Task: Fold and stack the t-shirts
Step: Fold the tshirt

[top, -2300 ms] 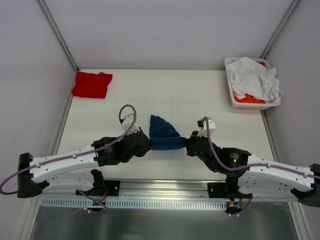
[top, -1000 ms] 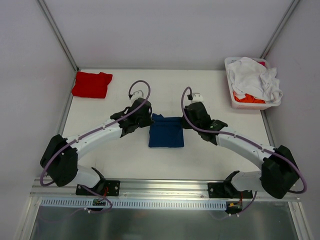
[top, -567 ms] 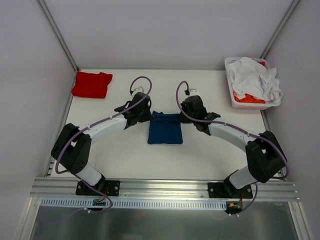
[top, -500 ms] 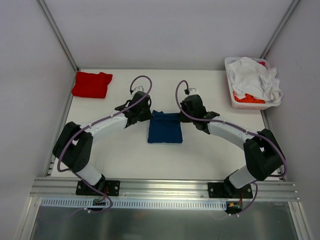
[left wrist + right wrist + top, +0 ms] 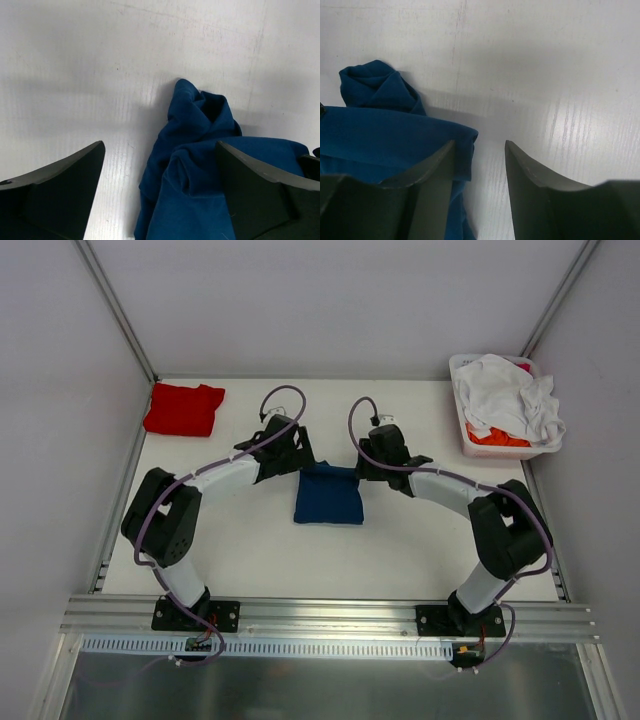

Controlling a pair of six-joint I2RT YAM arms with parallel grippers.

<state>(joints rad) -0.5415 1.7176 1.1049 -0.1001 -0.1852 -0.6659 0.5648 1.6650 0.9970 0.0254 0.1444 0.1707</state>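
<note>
Both arms outstretched; left hand (image 5: 299, 457) and right hand (image 5: 366, 462), fingers spread.

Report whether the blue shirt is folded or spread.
Folded: the blue t-shirt lies as a compact rectangle, its far corners bunched.

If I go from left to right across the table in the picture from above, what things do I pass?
Red t-shirt → left gripper → navy blue t-shirt → right gripper → white basket of crumpled t-shirts.
</note>
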